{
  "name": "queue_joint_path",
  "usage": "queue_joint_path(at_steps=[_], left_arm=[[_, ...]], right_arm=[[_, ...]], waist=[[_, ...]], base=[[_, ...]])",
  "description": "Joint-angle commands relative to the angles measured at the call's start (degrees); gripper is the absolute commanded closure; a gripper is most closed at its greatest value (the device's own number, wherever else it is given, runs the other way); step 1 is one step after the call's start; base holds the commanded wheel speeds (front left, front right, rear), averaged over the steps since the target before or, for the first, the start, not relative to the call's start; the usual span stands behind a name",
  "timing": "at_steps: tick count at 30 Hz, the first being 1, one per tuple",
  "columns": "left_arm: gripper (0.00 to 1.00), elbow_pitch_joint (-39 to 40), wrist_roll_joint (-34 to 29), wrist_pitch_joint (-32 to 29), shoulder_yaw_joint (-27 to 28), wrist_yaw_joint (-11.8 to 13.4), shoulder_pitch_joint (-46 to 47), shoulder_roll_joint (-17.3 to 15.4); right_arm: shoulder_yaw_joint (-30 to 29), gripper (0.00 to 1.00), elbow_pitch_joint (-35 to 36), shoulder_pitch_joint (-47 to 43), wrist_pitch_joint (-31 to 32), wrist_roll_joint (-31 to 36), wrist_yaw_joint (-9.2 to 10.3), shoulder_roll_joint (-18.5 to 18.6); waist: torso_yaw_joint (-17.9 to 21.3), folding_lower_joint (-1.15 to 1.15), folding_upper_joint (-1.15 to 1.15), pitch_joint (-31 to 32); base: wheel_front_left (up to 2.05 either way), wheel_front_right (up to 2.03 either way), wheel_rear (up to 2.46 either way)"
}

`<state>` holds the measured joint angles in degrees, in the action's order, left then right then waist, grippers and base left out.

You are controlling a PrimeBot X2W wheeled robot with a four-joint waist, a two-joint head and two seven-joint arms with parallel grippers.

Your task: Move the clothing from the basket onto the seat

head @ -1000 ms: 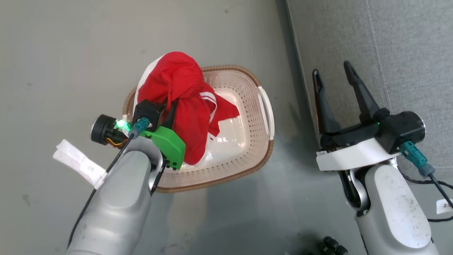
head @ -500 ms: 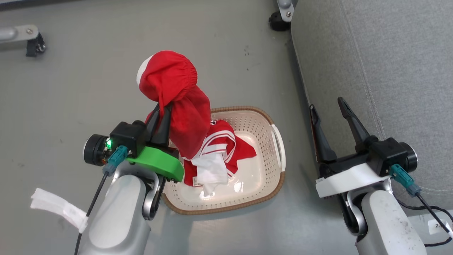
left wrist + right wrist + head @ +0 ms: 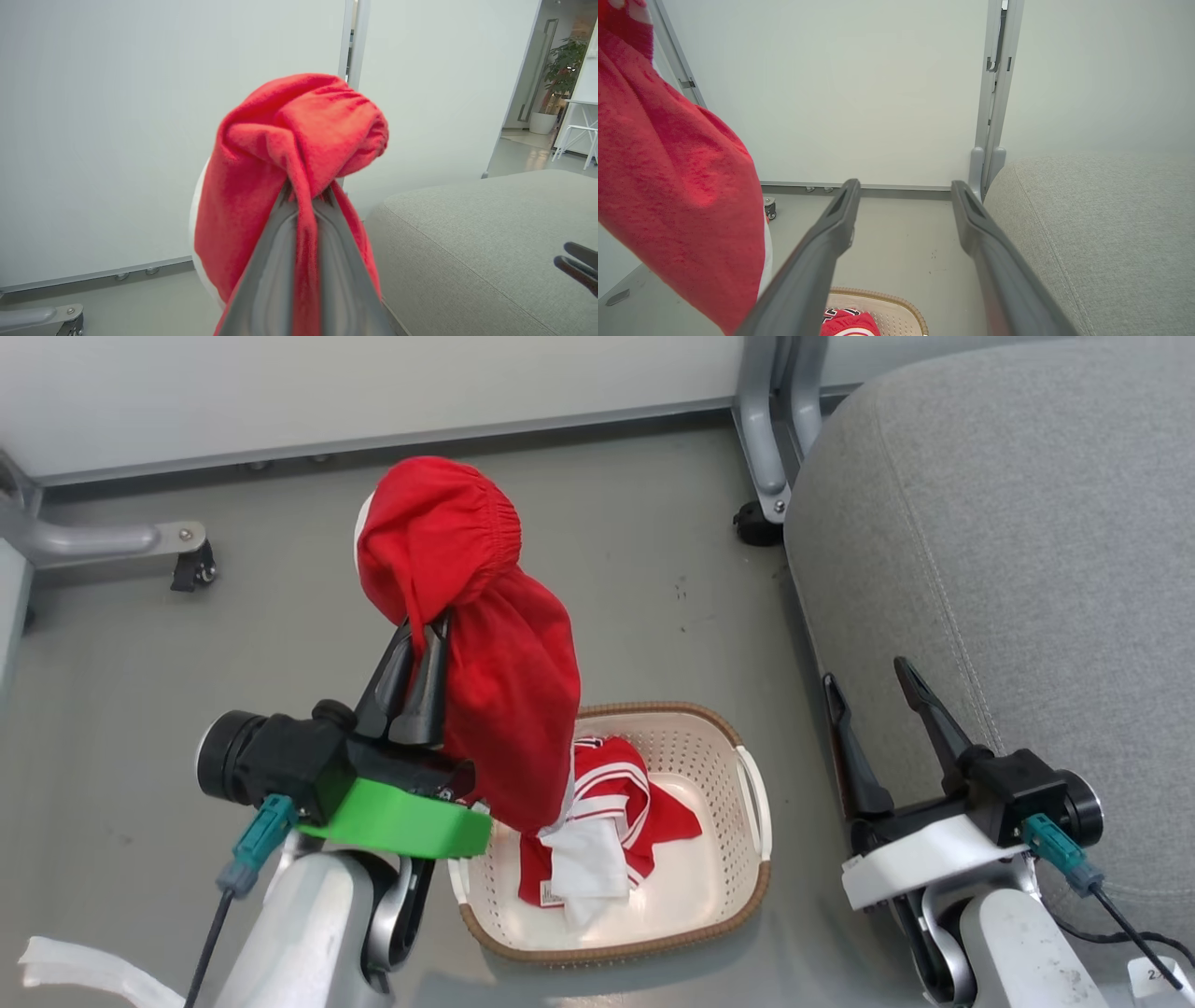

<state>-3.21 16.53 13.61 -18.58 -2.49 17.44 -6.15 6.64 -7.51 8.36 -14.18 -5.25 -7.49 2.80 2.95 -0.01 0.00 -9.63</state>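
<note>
My left gripper (image 3: 425, 630) is shut on red shorts (image 3: 476, 616) with an elastic waist, which hang above and left of the cream basket (image 3: 719, 915). In the left wrist view the shorts (image 3: 280, 163) bunch over the tips of the left gripper (image 3: 306, 193). A red jersey with white stripes (image 3: 607, 803) lies inside the basket. The grey seat (image 3: 1018, 569) fills the right side. My right gripper (image 3: 864, 670) stands open with nothing in it, beside the seat's left edge; the right wrist view shows its two fingers (image 3: 831, 233) apart, the shorts (image 3: 668, 186) at left and the seat (image 3: 1101, 233) at right.
A white partition wall (image 3: 373, 373) runs along the back, with metal legs and castors (image 3: 191, 565) on the grey floor. Another metal post with a castor (image 3: 756, 523) stands by the seat's far corner. A white strap (image 3: 65, 961) trails from my left arm.
The head camera has tilted up, so the basket sits lower in the picture and the wall shows. My left gripper has lifted the shorts clear of the basket, uncovering the jersey. The right gripper stays open.
</note>
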Motion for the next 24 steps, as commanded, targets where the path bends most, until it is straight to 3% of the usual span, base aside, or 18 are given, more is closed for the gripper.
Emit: queue_joint_path(at_steps=[1,12,24], left_arm=[[1.0,1.3,-0.1,-0.2,-0.1,0.4,-1.5,-0.4],[1.0,9.6,-0.1,-2.9,-2.1,1.9,-7.6,-1.1],[1.0,10.9,0.7,-3.7,-2.7,2.5,-8.7,-1.4]], right_arm=[[-0.1,0.0,0.3,-1.0,0.3,0.4,0.0,0.2],[0.9,0.0,1.9,-4.3,2.0,-0.8,0.0,0.2],[1.2,0.0,2.8,-5.2,3.0,-1.3,0.0,0.2]], waist=[[-1.1,0.01,0.0,2.2],[-1.0,0.01,0.0,5.4],[-0.8,0.01,0.0,5.8]], base=[[0.0,0.0,0.0],[0.0,0.0,0.0],[0.0,0.0,0.0]])
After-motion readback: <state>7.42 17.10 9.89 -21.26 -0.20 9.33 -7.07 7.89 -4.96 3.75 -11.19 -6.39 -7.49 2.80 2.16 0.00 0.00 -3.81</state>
